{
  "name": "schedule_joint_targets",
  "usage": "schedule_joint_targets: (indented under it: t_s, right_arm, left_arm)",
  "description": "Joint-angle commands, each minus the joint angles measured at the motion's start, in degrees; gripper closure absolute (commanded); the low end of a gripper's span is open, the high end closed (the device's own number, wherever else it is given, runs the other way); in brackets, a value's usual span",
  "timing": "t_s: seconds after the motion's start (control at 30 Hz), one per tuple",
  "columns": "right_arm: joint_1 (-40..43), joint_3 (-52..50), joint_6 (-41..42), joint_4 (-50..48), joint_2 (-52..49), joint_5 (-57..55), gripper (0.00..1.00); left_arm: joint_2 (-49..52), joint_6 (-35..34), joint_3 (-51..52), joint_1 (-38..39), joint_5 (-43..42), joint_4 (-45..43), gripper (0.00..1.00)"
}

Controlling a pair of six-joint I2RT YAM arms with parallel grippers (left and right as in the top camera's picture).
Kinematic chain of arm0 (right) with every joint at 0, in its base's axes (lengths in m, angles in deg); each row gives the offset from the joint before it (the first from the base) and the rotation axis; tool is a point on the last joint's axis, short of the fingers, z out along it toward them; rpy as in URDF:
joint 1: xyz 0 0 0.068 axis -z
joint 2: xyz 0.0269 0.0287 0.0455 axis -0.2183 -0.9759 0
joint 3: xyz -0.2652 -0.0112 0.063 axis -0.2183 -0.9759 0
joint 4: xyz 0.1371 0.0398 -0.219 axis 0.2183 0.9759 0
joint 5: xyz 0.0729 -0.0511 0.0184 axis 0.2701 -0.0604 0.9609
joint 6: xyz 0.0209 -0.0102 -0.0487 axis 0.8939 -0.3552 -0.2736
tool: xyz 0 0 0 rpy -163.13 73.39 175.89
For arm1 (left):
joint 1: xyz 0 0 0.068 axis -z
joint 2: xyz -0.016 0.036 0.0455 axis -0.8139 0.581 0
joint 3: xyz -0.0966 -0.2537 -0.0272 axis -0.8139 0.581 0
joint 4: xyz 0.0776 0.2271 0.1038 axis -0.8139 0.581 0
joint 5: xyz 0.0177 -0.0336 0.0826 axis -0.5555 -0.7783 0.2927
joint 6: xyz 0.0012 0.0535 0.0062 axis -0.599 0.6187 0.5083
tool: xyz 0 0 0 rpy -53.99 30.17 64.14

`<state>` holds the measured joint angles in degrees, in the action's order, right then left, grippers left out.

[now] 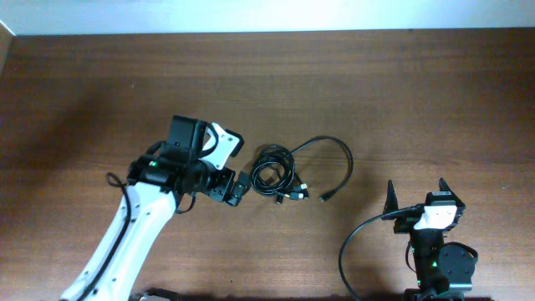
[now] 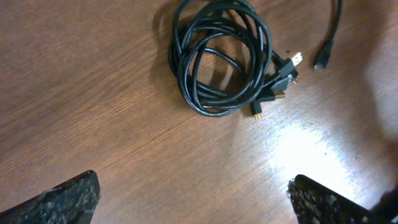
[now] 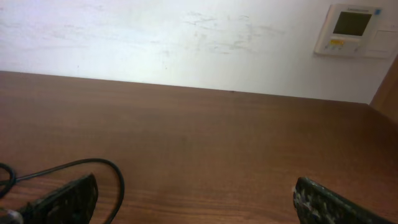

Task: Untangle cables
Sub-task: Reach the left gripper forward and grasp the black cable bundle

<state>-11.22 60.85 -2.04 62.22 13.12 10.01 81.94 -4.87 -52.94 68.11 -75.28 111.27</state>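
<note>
A bundle of thin black cables [image 1: 274,174] is seen lying on the brown wooden table [image 1: 100,92], close to its middle and about midway between the left and right edges. Most of the cords are wound into 1 tight coil [image 2: 221,59]. Several small metal-tipped plugs [image 2: 280,79] are gathered on the side of the coil that faces the right edge. 1 loose strand [image 1: 344,157] is arced out from the coil toward the right edge and curved back toward the near edge. Its end plug [image 1: 324,197] is set apart from the others.

The left gripper [image 1: 241,189] is held just beside the coil, on the side toward the left edge, without touching it. Its 2 fingers [image 2: 62,199] are spread wide in the left wrist view. Nothing is held between them, and bare wood is seen in the gap.

The right gripper [image 1: 416,191] is placed close to the near edge, toward the right corner, well apart from the cables. Its fingers [image 3: 336,204] are likewise parted and empty. In the right wrist view, a white wall [image 3: 155,37] is seen beyond the far edge, and a white rectangular wall panel with a small screen [image 3: 351,30] is mounted on it.
</note>
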Motion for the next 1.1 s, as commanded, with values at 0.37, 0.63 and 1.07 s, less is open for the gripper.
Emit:
schedule_joint_targets:
  t_s: [0.37, 0.63, 1.07]
  right_arm:
    - [-0.4, -0.3, 0.7, 0.3, 0.5, -0.5, 0.01]
    - [-0.4, -0.3, 0.7, 0.3, 0.5, -0.5, 0.01]
    - [-0.4, -0.3, 0.7, 0.3, 0.5, -0.5, 0.01]
  left_arm:
    - [8.3, -12.0, -0.9, 5.0, 4.6, -5.2, 0.01]
    - [9.6, -17.3, -0.9, 8.9, 8.4, -11.7, 0.01]
    - [24.3, -22.1, -0.9, 14.1, 19.5, -18.8, 0.01]
